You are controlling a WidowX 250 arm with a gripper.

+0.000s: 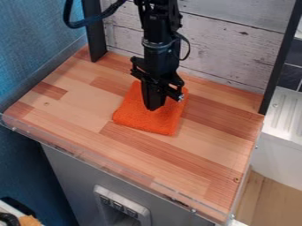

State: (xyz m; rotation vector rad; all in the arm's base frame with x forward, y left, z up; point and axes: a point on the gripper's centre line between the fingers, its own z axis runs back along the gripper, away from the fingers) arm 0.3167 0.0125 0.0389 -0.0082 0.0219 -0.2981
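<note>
A blue wall (35, 57) fills the left of the frame, with a black post (94, 31) at upper left and the wooden table (65, 110) running from left to right of centre. The orange cloth (150, 124) lies flat on it, just above the middle of the frame. It looks light, soft and grippy rather than slippery, and nothing about it seems fragile. It should sag and fold when lifted, so a pinch of raised fabric near its centre would likely carry it best; a corner would let the rest droop. Being thin, it calls for a low grasp, close to the wood but without pressing hard.

The gripper (153, 106) hangs down over the cloth's upper middle, its tip at or very near the fabric. Whether it is open or closed, and whether it has hold of any cloth, I cannot tell. Farther right are a plank wall (230, 44), another black post (280, 57) and a ridged white surface (286, 110).
</note>
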